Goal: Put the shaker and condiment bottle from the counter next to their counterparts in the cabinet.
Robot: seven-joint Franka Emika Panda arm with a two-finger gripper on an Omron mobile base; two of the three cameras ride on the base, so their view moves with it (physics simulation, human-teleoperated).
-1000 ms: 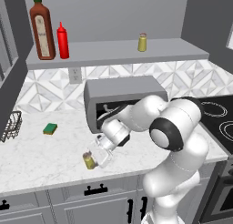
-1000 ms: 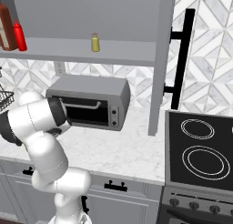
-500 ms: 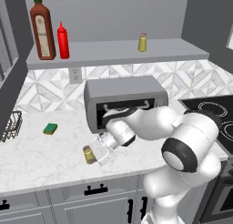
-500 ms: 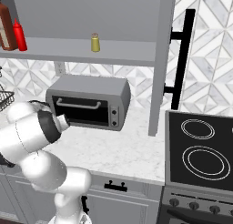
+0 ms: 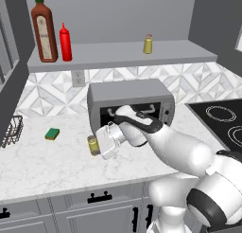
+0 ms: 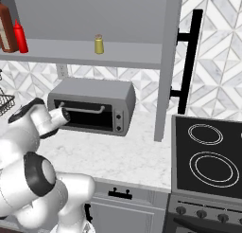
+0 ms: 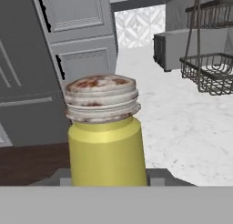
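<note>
My gripper (image 5: 101, 144) is shut on the small yellow-olive shaker (image 5: 93, 145), holding it just above the white marble counter (image 5: 52, 168) in front of the oven. The hand view has the shaker (image 7: 105, 145) upright and close, with its pale, rust-stained cap on top. The red condiment bottle (image 5: 65, 42) stands on the cabinet shelf (image 5: 118, 56) beside the tall brown labelled bottle (image 5: 44, 31). Further right on the shelf stands a second shaker (image 5: 148, 44). The right base view has the same three: shaker (image 6: 99, 44), red bottle (image 6: 20, 37) and brown bottle (image 6: 4, 32).
A grey toaster oven (image 5: 130, 103) stands on the counter right behind my hand. A green sponge (image 5: 52, 133) and a wire basket (image 5: 11, 130) lie to the left. The black stove (image 5: 221, 119) is on the right. Grey drawers with black handles (image 5: 99, 197) run below the counter.
The jaws have closed on the shaker, and it has risen a little off the counter. The arm's bulk has swung to the right.
</note>
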